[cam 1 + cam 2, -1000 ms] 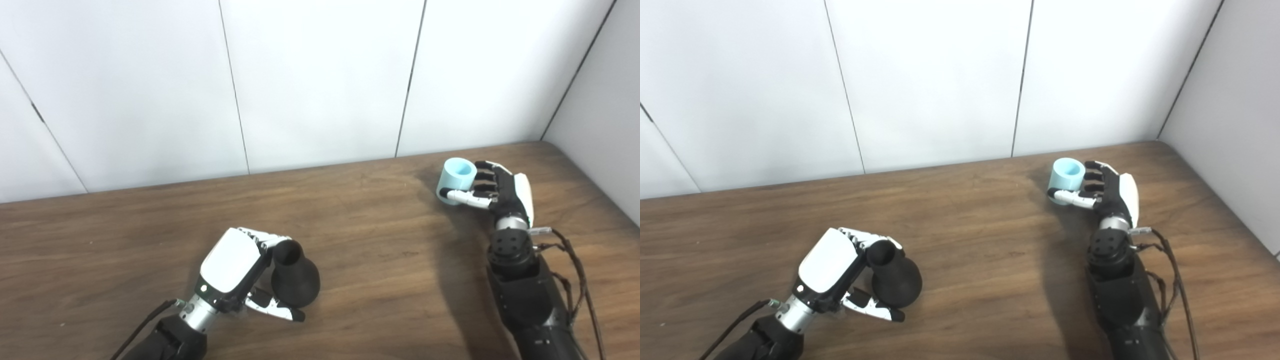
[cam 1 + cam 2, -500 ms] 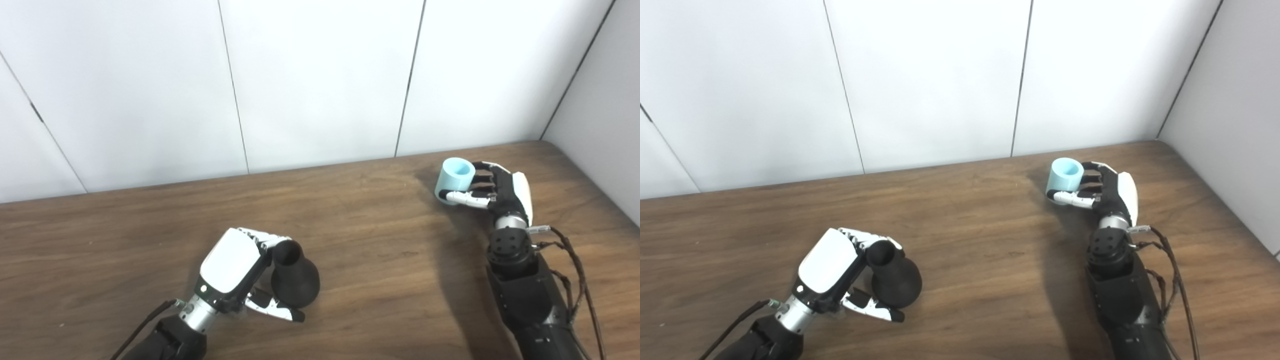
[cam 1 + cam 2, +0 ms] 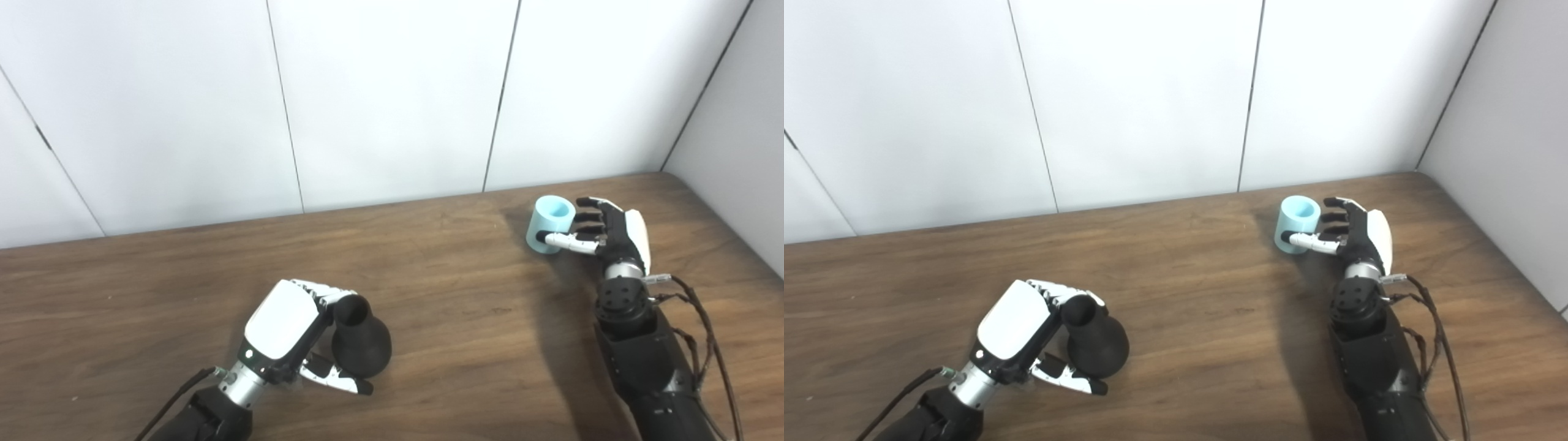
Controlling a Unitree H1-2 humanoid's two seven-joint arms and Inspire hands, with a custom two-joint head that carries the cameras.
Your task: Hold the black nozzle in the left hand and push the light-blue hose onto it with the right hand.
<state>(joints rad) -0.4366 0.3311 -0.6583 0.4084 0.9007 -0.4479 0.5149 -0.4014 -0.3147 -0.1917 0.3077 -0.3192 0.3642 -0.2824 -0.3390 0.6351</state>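
The black nozzle [image 3: 361, 343], bulb-shaped with a narrow open neck, rests on the wooden table [image 3: 459, 306] at front left. My left hand [image 3: 288, 327] is shut on it, fingers curled around the neck and thumb stretched under the bulb. The light-blue hose [image 3: 550, 223], a short open tube, stands upright on the table at back right. My right hand [image 3: 603, 233] is beside it on its right, fingers stretched out and apart. Its thumb lies across the hose's front and its fingertips [image 3: 1328, 202] reach the hose's right side.
White wall panels [image 3: 392, 98] rise right behind the table's far edge. A side wall [image 3: 735, 122] closes the right end near my right hand. Bare wood lies between the two hands. Cables [image 3: 704, 324] run along my right forearm.
My right hand has moved the hose a little left and down onto the table, and its fingers are still stretched out and apart. The left hand and nozzle have not moved.
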